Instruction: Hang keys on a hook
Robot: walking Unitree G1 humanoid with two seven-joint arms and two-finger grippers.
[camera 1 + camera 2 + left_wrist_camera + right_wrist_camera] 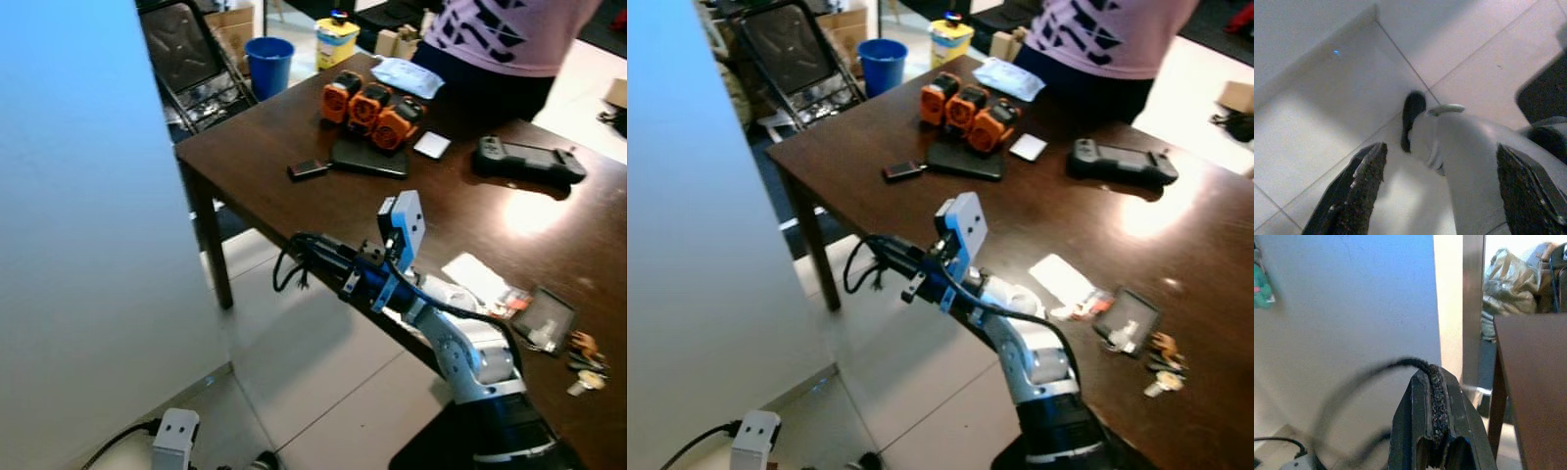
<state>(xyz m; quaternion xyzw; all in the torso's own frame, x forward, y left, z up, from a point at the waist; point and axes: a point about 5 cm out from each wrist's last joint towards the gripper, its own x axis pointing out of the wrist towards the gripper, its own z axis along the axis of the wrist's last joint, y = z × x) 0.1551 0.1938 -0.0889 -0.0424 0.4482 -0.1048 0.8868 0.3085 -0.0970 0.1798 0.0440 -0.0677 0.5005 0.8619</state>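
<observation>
A pale wall (78, 225) stands at my left, and the dark wooden table (294, 191) stretches ahead. A person in a patterned shirt (509, 34) stands at its far side. My right gripper (299, 257) reaches off the table's near edge toward the wall, fingers (1435, 431) pressed together on a black cord loop (286, 269). My left gripper (1442, 191) hangs low over the floor tiles, fingers spread apart. 3 orange battery packs (370, 103) sit near the table's far edge; the keys (586, 360) lie near the table's right edge.
</observation>
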